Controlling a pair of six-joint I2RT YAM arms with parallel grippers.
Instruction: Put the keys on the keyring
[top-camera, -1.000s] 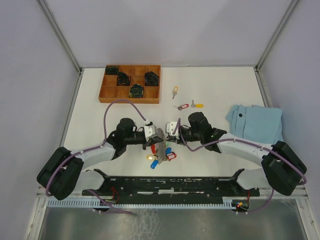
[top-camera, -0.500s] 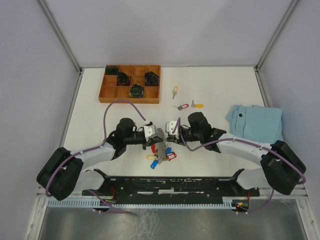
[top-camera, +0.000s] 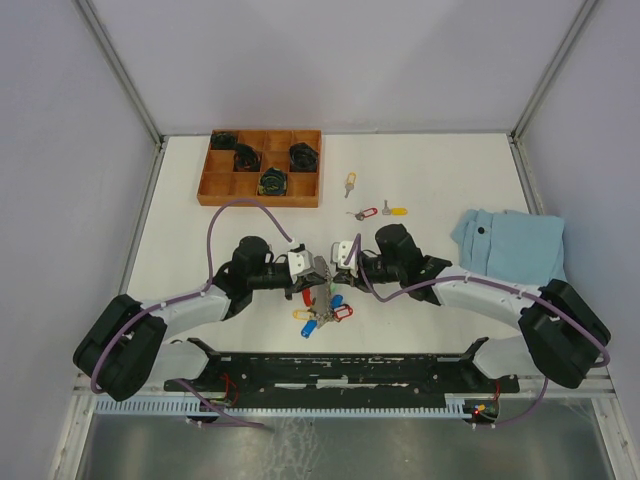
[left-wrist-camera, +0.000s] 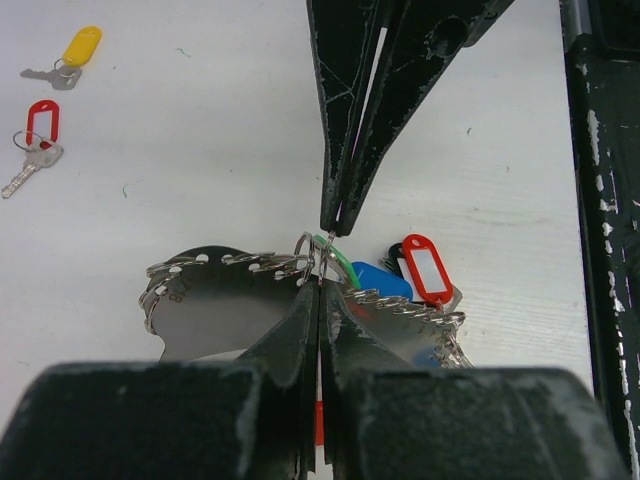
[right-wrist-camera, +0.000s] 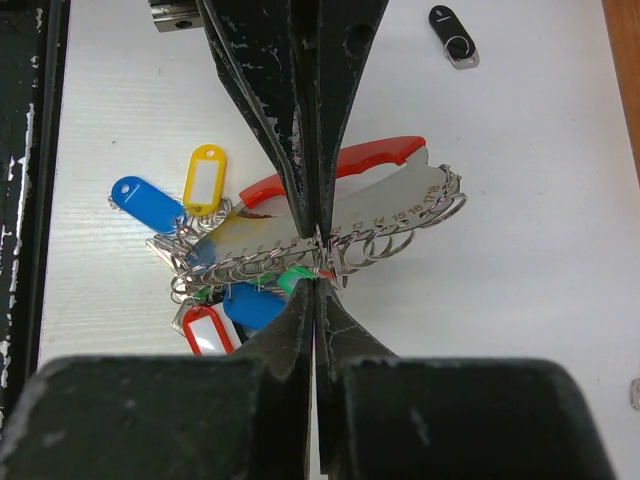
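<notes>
Keyring (top-camera: 322, 302): a bunch lying on the table (top-camera: 200, 235) just ahead of the arm bases, toward 6 o'clock in the top view. It has a red curved strap and a flat grey metal band edged with small rings. Blue, yellow, red and green tags fan out beneath.

The left gripper (top-camera: 317, 269) is clenched on the band from 9 o'clock. The right gripper (top-camera: 334, 266) meets it tip to tip from 3 o'clock, pinched on one small ring of the band.

Three keys (top-camera: 364, 213) lie loose at 1 o'clock from the bunch, well apart from it. One tag is red, one yellow, and the third is too small to tell.

Judged progress: the bunch is secured, but no loose key is lifted or threaded, so all three are left to do.

A tray (top-camera: 205, 190) sits at 11 o'clock and a cloth (top-camera: 510, 248) at 3 o'clock.
</notes>
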